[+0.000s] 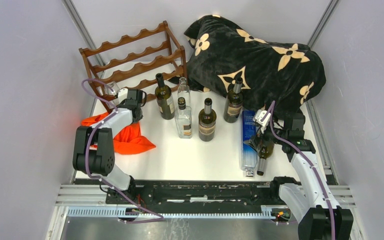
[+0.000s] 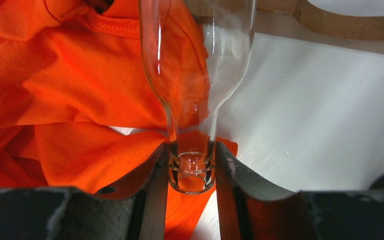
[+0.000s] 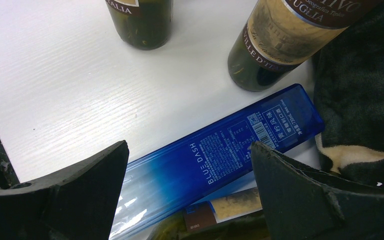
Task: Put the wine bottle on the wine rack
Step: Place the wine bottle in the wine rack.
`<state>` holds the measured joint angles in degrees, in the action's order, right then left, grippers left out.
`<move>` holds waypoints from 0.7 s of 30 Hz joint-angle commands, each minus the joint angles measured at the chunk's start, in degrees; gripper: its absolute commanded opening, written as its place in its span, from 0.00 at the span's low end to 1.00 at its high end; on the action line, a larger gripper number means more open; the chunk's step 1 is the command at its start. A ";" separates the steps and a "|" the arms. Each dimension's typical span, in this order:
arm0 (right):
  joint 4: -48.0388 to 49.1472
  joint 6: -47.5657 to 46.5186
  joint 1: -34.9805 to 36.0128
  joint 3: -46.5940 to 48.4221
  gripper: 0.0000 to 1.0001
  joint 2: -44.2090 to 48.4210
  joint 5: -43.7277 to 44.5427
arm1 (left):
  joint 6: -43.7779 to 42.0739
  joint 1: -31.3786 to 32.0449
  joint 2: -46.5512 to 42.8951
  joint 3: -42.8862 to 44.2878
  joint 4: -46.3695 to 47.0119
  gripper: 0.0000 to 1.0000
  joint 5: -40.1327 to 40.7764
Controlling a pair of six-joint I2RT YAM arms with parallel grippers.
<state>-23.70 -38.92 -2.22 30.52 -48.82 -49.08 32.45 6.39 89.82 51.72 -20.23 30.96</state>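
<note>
The dark wooden wine rack (image 1: 135,55) stands at the back left. My left gripper (image 1: 124,98) (image 2: 191,170) is shut on the neck of a clear glass wine bottle (image 2: 200,60) (image 1: 111,89), whose body points toward the foot of the rack, over an orange cloth (image 2: 55,75). Both fingers (image 2: 152,185) press the neck just behind its lip. My right gripper (image 1: 260,140) (image 3: 189,150) is open and hovers above a blue flat bottle (image 3: 220,160) (image 1: 248,137) and a green wine bottle (image 3: 230,210) (image 1: 264,152), both lying on the table.
Several bottles stand mid-table: dark ones (image 1: 164,97) (image 1: 207,120) (image 1: 234,100) and clear ones (image 1: 183,117). A black flowered blanket (image 1: 260,60) is heaped at the back right. The orange cloth (image 1: 127,140) lies by the left arm. Walls close in on both sides.
</note>
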 commanded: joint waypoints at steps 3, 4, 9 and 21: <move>0.77 -1.08 0.64 1.73 0.98 0.37 -0.84 | -4.30 0.00 2.16 4.66 1.23 0.47 3.02; 0.76 -1.08 0.72 1.73 0.98 0.32 -0.78 | -4.46 -0.06 2.08 4.82 1.12 0.53 3.32; 0.76 -1.08 0.89 1.73 0.98 0.26 -0.68 | -4.63 -0.15 0.47 5.55 0.01 0.74 4.31; 0.68 -1.16 1.05 1.73 0.98 0.41 -0.91 | 5.50 -0.15 -17.03 -10.09 -1.01 0.68 -4.83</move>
<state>-23.70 -39.11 -1.54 30.52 -48.82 -49.04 31.92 6.35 78.37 47.46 -22.24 29.30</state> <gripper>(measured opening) 0.982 0.703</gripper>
